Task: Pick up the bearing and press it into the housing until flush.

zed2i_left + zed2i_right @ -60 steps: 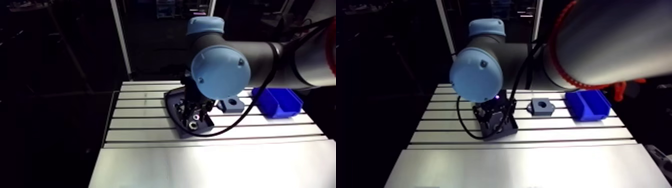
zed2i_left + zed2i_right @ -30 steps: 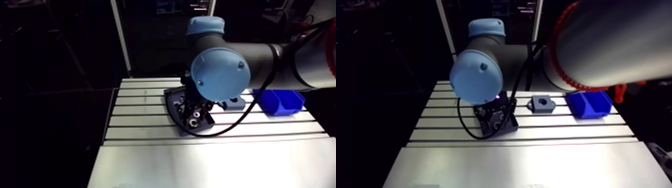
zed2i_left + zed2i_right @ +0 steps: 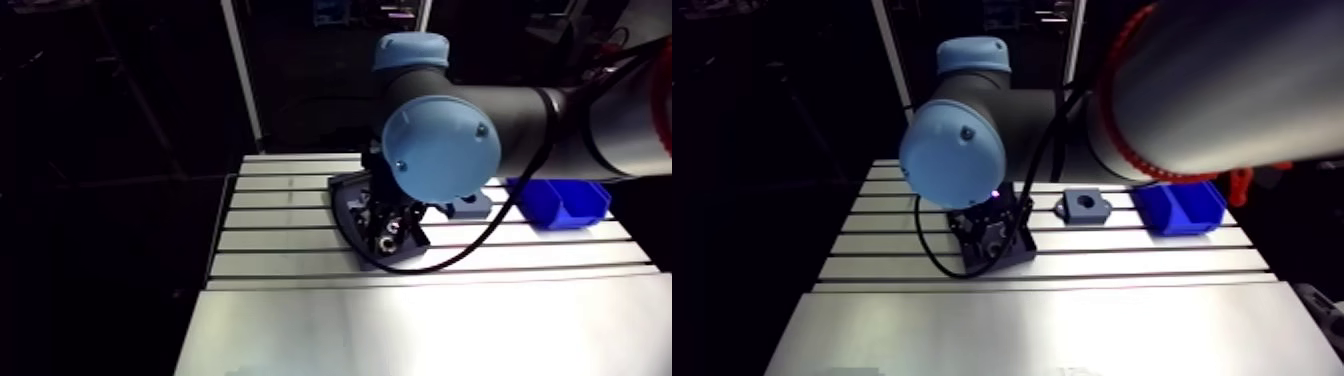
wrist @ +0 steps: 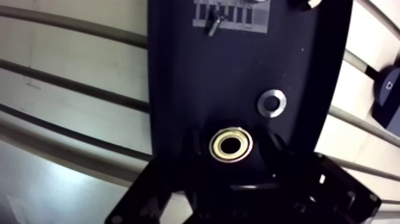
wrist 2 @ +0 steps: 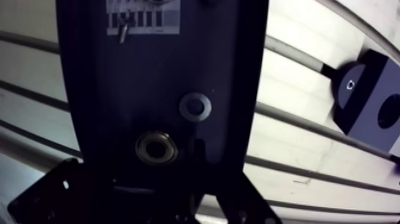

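In the wrist view the bearing (image 4: 231, 145), a brass-coloured ring with a dark bore, lies flat on a black tray (image 4: 178, 71). My gripper (image 4: 233, 140) is low over it, with one dark finger (image 4: 197, 142) on each side and a small gap to the ring, so it is open around the bearing. The housing (image 5: 369, 104), a grey-blue block with a round hole, stands on the table beside the tray, apart from the gripper. In the arm view the gripper (image 3: 388, 235) hangs over the tray's near end, and the housing (image 3: 1086, 207) sits to its right.
A flat silver ring (image 4: 271, 102) lies on the tray just ahead of the bearing, and a small dark pin (image 4: 212, 25) lies farther ahead by a striped label. A blue bin (image 3: 1177, 208) stands right of the housing. The slotted table (image 3: 1122, 265) runs underneath.
The arm view has shifted slightly, so the camera moved. The gripper stays over the tray's near end; tray, housing and bin lie where they were.
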{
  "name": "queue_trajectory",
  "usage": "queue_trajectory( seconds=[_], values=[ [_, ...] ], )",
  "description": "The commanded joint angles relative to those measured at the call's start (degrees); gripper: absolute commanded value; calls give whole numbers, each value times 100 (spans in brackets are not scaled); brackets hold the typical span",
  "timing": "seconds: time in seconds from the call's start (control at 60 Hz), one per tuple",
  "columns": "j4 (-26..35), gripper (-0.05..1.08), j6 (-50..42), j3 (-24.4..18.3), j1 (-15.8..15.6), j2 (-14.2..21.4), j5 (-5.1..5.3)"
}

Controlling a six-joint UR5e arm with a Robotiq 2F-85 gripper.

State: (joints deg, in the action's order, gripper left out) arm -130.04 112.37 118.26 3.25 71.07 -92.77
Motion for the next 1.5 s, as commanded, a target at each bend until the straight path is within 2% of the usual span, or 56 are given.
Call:
queue_trajectory(
  seconds=[0.017, 0.983, 1.267, 1.5],
  values=[
    [0, 45, 0, 0, -7, -2, 0],
    [0, 60, 0, 0, -8, 16, 0],
    [9, 63, 9, -52, -8, 92, 27],
    [125, 66, 9, -144, 1, 285, 42]
  ],
)
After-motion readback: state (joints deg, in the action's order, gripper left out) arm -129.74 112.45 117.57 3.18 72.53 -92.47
